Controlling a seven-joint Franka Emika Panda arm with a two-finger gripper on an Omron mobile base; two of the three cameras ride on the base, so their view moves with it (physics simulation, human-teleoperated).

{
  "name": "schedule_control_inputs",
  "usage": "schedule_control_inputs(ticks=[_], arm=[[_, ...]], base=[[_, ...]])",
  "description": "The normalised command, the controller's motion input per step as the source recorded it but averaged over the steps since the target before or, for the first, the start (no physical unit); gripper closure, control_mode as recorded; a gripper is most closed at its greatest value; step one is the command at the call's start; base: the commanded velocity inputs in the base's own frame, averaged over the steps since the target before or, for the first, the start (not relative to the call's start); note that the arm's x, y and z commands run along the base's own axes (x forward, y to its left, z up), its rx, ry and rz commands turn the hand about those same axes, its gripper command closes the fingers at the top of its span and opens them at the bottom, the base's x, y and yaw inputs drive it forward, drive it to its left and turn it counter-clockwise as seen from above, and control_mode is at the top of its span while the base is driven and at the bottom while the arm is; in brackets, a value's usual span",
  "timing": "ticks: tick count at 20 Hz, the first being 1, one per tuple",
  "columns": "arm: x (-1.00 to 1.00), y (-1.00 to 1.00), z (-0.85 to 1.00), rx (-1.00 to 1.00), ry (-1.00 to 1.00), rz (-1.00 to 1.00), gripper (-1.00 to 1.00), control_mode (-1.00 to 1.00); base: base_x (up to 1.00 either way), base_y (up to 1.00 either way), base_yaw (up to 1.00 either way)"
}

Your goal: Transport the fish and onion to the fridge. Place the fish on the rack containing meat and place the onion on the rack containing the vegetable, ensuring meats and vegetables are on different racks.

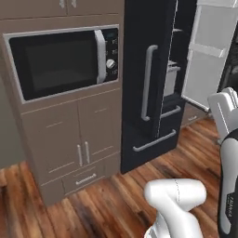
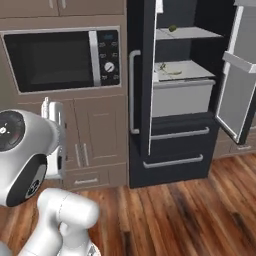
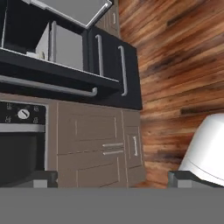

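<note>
- Standing open at the right of the brown cabinet, the fridge has its white-edged door swung out to the right, so the pale shelves inside can be seen.
- On the upper shelf sits the vegetable, a small round olive-green item near the left side of that rack.
- On the shelf below lies the fish, slender and pale, toward the left front of the rack; a second small pale thing lies just behind it, too small to make out.
- Under that shelf a light-grey drawer bin fills the width of the compartment; what it holds cannot be seen.
- Below the bin the black lower part carries two long silver handles, both drawers shut.
- The built-in oven with its dial is set in the cabinet to the left of the fridge, door closed.
- In the hand view the gripper has its two dark tips spread wide apart near the bottom corners, released and grasping nothing, with cabinet doors and wooden floor beyond.
- The white arm rises over the plank floor, well apart from the fridge.
</note>
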Motion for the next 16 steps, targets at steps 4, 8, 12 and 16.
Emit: schedule_control_inputs(ticks=[4,8,12,16], arm=[[0.00,0.00,0.00,0.00,0.00,0.00,-1.00,1.00],[0.00,0.00,0.00,0.00,0.00,0.00,-1.00,1.00],[0.00,0.00,0.00,0.00,0.00,0.00,-1.00,1.00],[0.00,0.00,0.00,0.00,0.00,0.00,-1.00,1.00]], base=[[0.02,0.79,-0.82],[0.06,0.49,-0.94],[0.00,0.40,-0.98],[-0.30,0.72,-0.76]])
